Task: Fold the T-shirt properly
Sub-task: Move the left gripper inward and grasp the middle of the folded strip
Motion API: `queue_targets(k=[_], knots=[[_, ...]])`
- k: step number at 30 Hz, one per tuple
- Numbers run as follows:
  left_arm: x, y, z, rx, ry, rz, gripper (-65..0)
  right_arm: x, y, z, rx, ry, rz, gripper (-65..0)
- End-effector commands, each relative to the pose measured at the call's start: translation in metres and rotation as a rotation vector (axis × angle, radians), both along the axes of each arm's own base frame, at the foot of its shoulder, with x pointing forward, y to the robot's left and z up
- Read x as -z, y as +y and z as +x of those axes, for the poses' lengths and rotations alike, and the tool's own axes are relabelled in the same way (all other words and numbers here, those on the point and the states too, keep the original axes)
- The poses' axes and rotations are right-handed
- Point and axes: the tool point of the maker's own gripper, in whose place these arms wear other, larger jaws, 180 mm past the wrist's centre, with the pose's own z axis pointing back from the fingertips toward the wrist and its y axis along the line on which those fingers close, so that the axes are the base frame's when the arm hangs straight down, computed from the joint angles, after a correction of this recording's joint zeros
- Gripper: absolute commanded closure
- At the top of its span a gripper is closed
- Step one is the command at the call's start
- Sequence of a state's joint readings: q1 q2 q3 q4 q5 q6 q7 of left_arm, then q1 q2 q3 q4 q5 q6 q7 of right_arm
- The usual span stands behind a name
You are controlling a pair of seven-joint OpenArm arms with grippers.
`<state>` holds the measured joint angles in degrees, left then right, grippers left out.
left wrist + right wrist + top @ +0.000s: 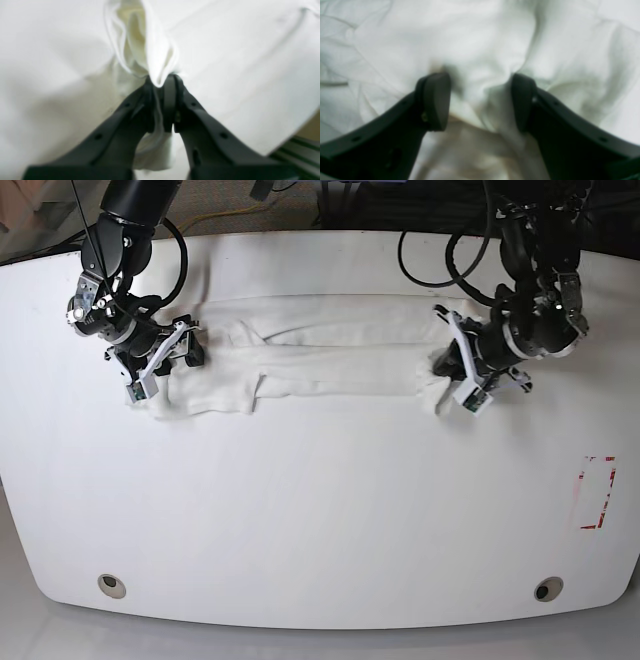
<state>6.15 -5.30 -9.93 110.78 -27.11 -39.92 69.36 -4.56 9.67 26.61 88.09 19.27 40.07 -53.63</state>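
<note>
Base view: limp, light T-shirt (320,355) is sagging; left gripper (160,85) is pinching its hem, right gripper (480,100) is straddling bunched cloth, spread.

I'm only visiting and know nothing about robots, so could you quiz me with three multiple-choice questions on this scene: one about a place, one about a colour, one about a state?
1. Where does the T-shirt lie on the table?
A. along the far edge, stretched between the two arms
B. in the near corner
C. hanging off the side

2. What colour is the mark at the table's edge?
A. blue
B. red
C. green

3. How is the left gripper?
A. wide open
B. out of view
C. shut on cloth

Answers: 1 A, the base view shows a long band near the far edge; 2 B, a red outline; 3 C, the left wrist view shows white cloth pinched between its fingers.
</note>
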Motion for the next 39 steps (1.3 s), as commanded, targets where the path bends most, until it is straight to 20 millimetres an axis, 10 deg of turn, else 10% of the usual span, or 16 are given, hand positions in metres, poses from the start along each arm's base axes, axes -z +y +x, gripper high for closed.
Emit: queue_targets(k=[1,16,23,33,39], knots=[[-0.011,-0.023,0.008,0.034,-0.041,-0.064,-0.3,-0.001,-0.005,0.000,-0.005,0.015,-0.025,-36.3],[0.022,-0.098,0.020,0.119,0.106,-0.244,-2.9,-0.002,-0.004,0.001,-0.005,0.010,-0.025,-36.3],[0.014,-0.127,0.015,0.221,0.092,-0.238,-41.8,-0.006,-0.005,0.007,-0.005,-0.002,-0.026,-36.3],[-0.047,-0.136,0.016,0.300,-0.114,-0.184,-46.0,-0.014,-0.008,0.018,-0.007,-0.020,-0.037,-36.3],[-0.036,-0.085,0.031,0.187,-0.106,-0.108,-45.8,-0.042,-0.008,0.030,-0.019,-0.098,-0.079,-36.3]])
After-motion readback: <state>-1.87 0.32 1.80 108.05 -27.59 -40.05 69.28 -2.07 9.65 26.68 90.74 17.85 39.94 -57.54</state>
